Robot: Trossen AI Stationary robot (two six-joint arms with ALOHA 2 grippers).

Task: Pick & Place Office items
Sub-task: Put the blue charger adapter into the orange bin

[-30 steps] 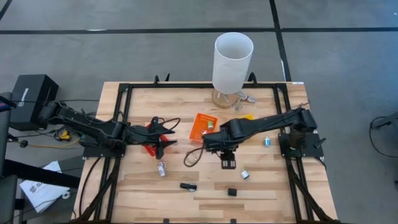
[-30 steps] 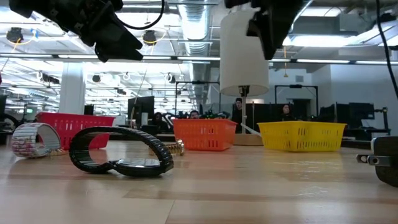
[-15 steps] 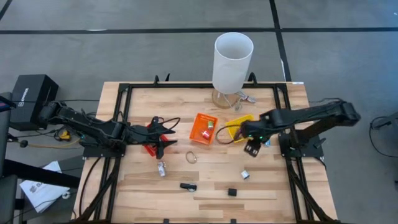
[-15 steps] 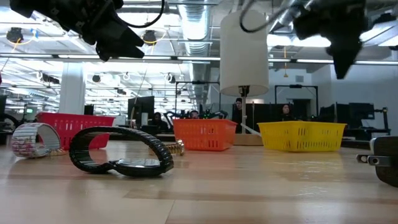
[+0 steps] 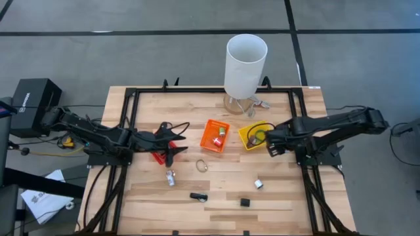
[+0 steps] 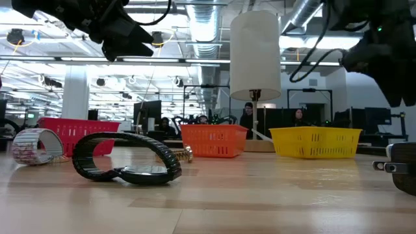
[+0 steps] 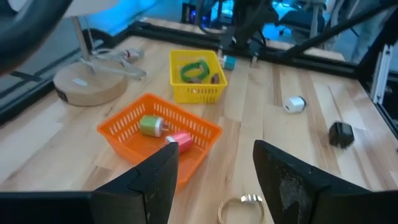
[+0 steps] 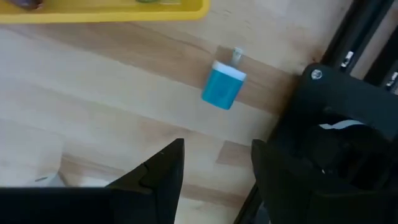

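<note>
My left gripper (image 5: pixel 172 152) (image 7: pixel 216 149) hangs open and empty above the table beside the red bin (image 5: pixel 159 141). My right gripper (image 5: pixel 272 145) (image 8: pixel 217 146), also open and empty, hovers off the right side of the yellow bin (image 5: pixel 244 139). A small blue item (image 8: pixel 224 84) lies flat on the wood just ahead of it. A tan ring (image 5: pixel 202 166), a silvery clip (image 5: pixel 170 177), two black pieces (image 5: pixel 198 196) (image 5: pixel 245 202) and a small white bit (image 5: pixel 258 184) lie scattered on the near half of the table.
The orange bin (image 7: pixel 124 134) holds a green and a red bit; the yellow bin (image 7: pixel 196 93) holds a green ring. A tall white cylinder on a wooden base (image 5: pixel 246 65) stands at the far edge. A black frame (image 5: pixel 131 98) borders the table.
My right gripper has swung from the middle of the table toward the right and far edges, sinking, and now hovers beside the yellow bin.
</note>
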